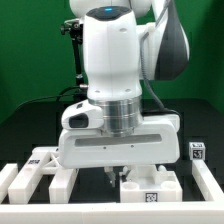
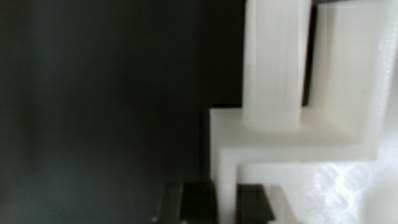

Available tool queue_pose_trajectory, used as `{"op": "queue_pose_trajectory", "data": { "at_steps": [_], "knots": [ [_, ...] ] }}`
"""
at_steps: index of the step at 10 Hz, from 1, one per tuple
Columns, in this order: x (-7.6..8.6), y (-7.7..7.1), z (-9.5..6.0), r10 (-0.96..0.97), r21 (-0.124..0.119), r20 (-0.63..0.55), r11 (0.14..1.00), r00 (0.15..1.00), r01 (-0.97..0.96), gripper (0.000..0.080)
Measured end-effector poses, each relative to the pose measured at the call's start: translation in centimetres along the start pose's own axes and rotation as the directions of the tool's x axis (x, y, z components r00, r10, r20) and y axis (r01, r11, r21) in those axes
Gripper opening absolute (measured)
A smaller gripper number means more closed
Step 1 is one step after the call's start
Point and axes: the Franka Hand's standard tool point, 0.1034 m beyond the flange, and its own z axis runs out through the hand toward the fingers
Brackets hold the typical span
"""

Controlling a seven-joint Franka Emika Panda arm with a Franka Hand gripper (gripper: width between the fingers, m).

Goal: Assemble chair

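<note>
**Surroundings**
- Black table in front of a green backdrop.
- The arm is glossy white and bulky. It fills the middle of the exterior view and blocks most of the table behind it.
- Its broad wrist housing overhangs the row of parts and hides the middle of that row.
- Black cabling runs down beside the arm on the exterior view's left.

**Gripper**
- It points straight down, low over the table, among the parts.
- The jaws are drawn close together. In the wrist view the dark fingertips leave only a narrow slit between them.
- Whether anything thin is pinched in that slit cannot be told.

**Chair**
- The chair is not put together. It lies as loose pieces in a row along the near side of the table, low in the exterior view.
- The pieces are chunky matte white blocks and slabs, several bearing square black-and-white tags.
- The middle piece lies just beside the gripper, toward the exterior view's right, with a tag on its front face.
- A tagged piece lies on the exterior view's left.
- A small tagged block stands apart on the exterior view's right.
- The wrist view shows stepped white pieces close by the fingertips, blurred, with bare dark table next to them. No tags can be made out there.
</note>
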Motion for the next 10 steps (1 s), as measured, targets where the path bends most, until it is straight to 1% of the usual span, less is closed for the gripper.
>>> {"op": "queue_pose_trajectory", "data": {
  "at_steps": [3,5,6,8,10],
  "knots": [
    [1.1,-2.1,0.0,-0.011,0.001,-0.015,1.000,1.000,0.011,0.0031],
    [2.4,-3.0,0.3,-0.006,0.002,-0.029,1.000,1.000,0.006,0.0031],
    [2.8,-3.6,0.3,0.004,0.003,-0.032,1.000,0.999,-0.003,0.0031],
    [2.8,-3.7,0.2,0.025,0.001,-0.009,1.000,1.000,-0.025,0.0031],
    [2.8,-3.7,0.3,0.024,0.001,-0.009,1.000,1.000,-0.024,0.0031]
  ]
}}
